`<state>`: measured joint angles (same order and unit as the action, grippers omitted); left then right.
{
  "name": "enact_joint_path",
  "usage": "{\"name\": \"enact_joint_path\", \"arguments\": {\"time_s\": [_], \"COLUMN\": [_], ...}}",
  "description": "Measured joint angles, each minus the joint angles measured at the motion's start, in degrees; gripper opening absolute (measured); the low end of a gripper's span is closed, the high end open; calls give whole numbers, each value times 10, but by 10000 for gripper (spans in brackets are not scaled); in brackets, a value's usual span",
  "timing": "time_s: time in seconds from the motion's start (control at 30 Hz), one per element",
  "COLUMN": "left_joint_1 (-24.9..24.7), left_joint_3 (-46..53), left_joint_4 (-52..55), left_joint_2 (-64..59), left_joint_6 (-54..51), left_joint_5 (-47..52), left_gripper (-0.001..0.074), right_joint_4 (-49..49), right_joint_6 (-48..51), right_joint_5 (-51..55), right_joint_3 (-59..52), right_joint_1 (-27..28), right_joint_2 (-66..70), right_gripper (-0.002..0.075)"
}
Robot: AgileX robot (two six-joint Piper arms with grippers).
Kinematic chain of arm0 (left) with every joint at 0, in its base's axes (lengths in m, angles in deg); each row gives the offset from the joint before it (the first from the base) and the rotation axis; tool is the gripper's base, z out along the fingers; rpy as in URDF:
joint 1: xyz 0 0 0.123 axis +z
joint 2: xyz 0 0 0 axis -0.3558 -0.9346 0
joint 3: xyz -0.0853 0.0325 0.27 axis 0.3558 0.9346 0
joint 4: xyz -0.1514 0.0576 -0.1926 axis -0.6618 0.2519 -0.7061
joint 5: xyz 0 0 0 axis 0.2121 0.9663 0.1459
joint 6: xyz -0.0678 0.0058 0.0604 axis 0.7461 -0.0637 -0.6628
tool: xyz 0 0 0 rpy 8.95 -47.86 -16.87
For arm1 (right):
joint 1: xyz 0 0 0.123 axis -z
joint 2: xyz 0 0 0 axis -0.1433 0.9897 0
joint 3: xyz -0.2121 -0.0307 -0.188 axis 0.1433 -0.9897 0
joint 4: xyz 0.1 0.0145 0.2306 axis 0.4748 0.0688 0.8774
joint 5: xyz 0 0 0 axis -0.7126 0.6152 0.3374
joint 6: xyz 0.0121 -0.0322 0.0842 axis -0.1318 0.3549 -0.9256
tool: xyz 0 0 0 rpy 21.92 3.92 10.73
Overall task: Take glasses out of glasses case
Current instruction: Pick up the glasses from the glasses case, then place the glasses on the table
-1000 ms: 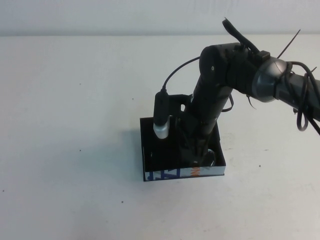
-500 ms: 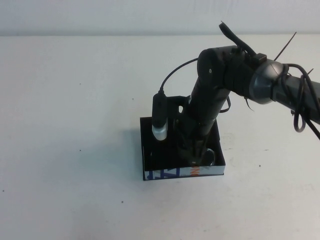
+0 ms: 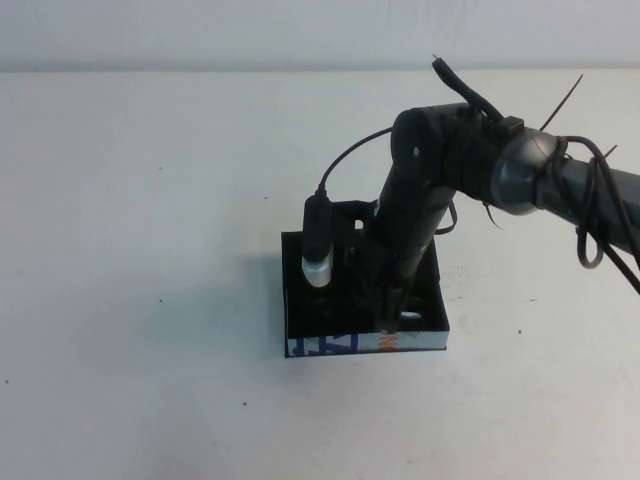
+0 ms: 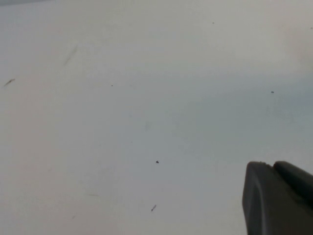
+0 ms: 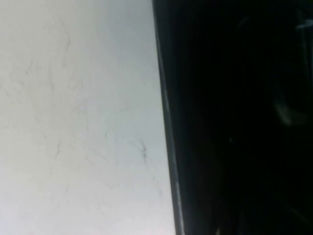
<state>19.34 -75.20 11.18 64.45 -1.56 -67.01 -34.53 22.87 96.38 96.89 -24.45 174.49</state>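
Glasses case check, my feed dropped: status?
Right gripper down inside black shallow glasses case. Left gripper parked over bare table. Glasses hidden by arm.

right arm (image 3: pixel 430 190): we see matte black links, a rounded grey joint near the table's right edge | black cables loop off it, loose cable-tie ends stick out | black cylinder with pale tip (image 3: pixel 317 245) beside the wrist | left gripper (image 4: pixel 276 198): dark rounded casing
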Motion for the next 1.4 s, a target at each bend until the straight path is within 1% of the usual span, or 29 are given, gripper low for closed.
{"name": "enact_joint_path", "arguments": {"time_s": [0.03, 0.07, 0.1, 0.2, 0.27, 0.33, 0.4, 0.5, 0.57, 0.67, 0.8, 0.9, 0.97, 1.07, 1.2, 1.3, 1.4], "left_joint_1": [0, 0, 0, 0, 0, 0, 0, 0, 0, 0, 0, 0, 0, 0, 0, 0, 0], "left_joint_3": [0, 0, 0, 0, 0, 0, 0, 0, 0, 0, 0, 0, 0, 0, 0, 0, 0], "left_joint_4": [0, 0, 0, 0, 0, 0, 0, 0, 0, 0, 0, 0, 0, 0, 0, 0, 0], "left_joint_2": [0, 0, 0, 0, 0, 0, 0, 0, 0, 0, 0, 0, 0, 0, 0, 0, 0], "left_joint_6": [0, 0, 0, 0, 0, 0, 0, 0, 0, 0, 0, 0, 0, 0, 0, 0, 0], "left_joint_5": [0, 0, 0, 0, 0, 0, 0, 0, 0, 0, 0, 0, 0, 0, 0, 0, 0], "left_gripper": [-5, -5, -5, -5, -5, -5, -5, -5, -5, -5, -5, -5, -5, -5, -5, -5, -5], "right_joint_4": [1, 3, 1, -16, -39, -65, -76, -53, -17, 28, 56, 63, 58, 48, 45, 45, 45], "right_joint_6": [0, 0, 0, -19, -50, -99, -171, -314, -408, -471, -499, -521, -538, -549, -551, -553, -553], "right_joint_5": [0, 0, 0, 9, 29, 44, 50, 54, 54, 54, 39, -48, -121, -200, -264, -286, -294], "right_joint_3": [0, 0, 0, 6, 17, 27, 27, 9, -30, -129, -270, -371, -419, -451, -454, -454, -454], "right_joint_1": [0, -1, -1, -1, -1, -1, 4, 40, 89, 166, 223, 251, 258, 259, 259, 259, 259], "right_joint_2": [-3, -7, -11, -33, -62, -93, -128, -180, -210, -240, -268, -295, -304, -299, -275, -251, -230], "right_gripper": [82, 57, 51, 51, 51, 51, 51, 51, 51, 51, 51, 51, 51, 51, 67, 126, 207]}}
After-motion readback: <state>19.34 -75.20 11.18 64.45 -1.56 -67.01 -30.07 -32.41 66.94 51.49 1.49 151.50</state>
